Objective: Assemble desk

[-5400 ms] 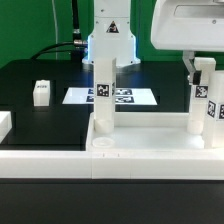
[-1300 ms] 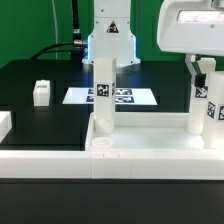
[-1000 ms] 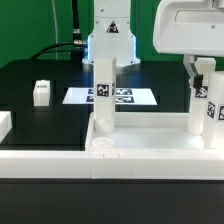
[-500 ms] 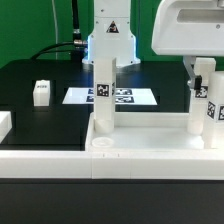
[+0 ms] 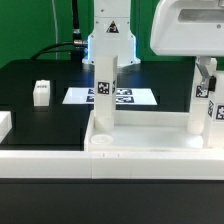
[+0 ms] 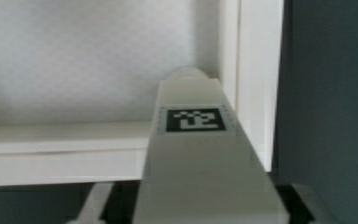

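Three legs up on the desk slab: two free legs stand ungripped, the gripper pinches the held leg at the exterior view's right. A loose leg lies near the marker board.

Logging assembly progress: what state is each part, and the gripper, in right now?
two standing legs: upright on the desk slab, not gripped.
held leg: upright, between the fingers.
gripper: shut on the held leg.
loose leg: lying on the table, apart.
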### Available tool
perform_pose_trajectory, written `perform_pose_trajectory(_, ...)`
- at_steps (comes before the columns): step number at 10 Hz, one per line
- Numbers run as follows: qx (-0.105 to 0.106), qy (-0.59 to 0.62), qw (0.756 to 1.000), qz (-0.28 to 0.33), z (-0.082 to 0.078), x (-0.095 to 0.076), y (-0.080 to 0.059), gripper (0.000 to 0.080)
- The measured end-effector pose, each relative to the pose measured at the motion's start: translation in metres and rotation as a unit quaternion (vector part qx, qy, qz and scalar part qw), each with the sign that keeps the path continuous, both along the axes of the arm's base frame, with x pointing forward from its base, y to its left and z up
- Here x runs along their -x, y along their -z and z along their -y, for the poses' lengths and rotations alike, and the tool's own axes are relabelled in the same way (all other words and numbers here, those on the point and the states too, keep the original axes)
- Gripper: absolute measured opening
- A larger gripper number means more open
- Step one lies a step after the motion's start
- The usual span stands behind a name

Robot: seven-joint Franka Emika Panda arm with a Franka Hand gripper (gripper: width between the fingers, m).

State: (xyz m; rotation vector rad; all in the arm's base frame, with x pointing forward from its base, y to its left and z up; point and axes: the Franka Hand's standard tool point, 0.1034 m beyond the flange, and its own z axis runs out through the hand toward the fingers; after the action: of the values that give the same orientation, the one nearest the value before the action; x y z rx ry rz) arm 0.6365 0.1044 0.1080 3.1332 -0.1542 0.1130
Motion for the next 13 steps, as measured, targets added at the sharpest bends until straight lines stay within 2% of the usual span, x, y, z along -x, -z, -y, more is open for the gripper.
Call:
perform_pose_trajectory(4,-0.004,0.083,0.997,0.001,0.004,0.000,0.000,0.0288)
perform_pose_trajectory(11,0.003,0.260,0.966,0.002,0.036,0.002,0.000,0.0292)
perform_pose_trajectory(12,0.003,0.263,0.965,0.001,0.035,0.003,0.000,0.0392)
perform_pose_trajectory(13,0.003,0.262,0.965,0.001,0.035,0.003,0.001,0.0392)
